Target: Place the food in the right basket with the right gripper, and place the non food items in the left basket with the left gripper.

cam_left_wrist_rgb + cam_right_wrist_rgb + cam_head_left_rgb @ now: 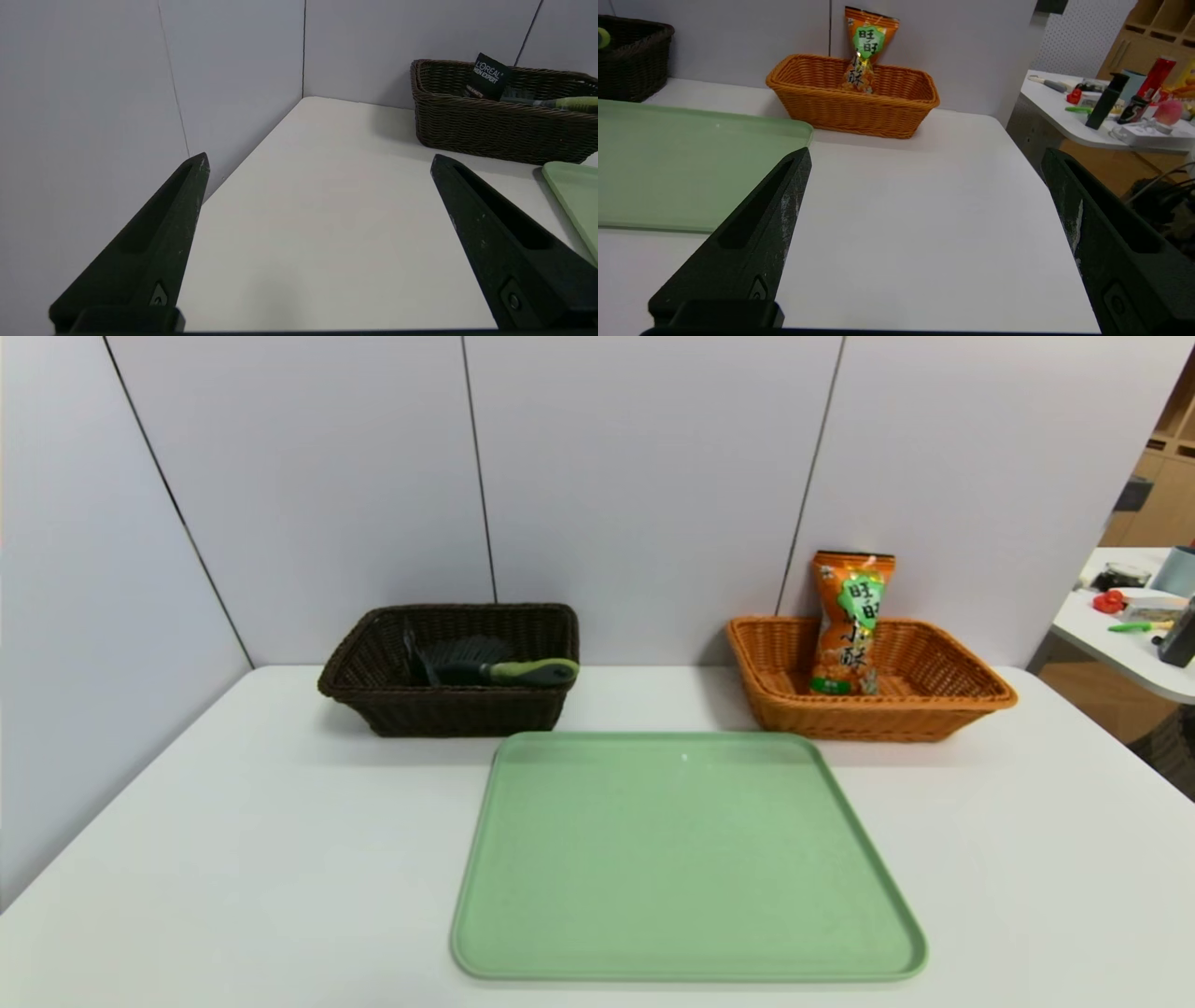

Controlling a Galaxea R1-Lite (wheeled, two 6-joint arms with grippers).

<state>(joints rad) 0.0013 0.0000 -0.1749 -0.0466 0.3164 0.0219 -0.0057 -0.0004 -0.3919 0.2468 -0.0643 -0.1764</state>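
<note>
The orange snack bag stands upright in the orange-tan right basket, leaning on the wall. In the dark brown left basket lie the brush, its green handle over the rim, and a black tube. My left gripper hovers open and empty over bare table, well short of the brown basket. My right gripper is open too, over the table beside the tray, nothing between its fingers. Neither arm shows in the head view.
A pale green tray lies bare in the middle of the white table. Grey wall panels close the back and left. A side table with bottles and clutter stands beyond the table's right edge.
</note>
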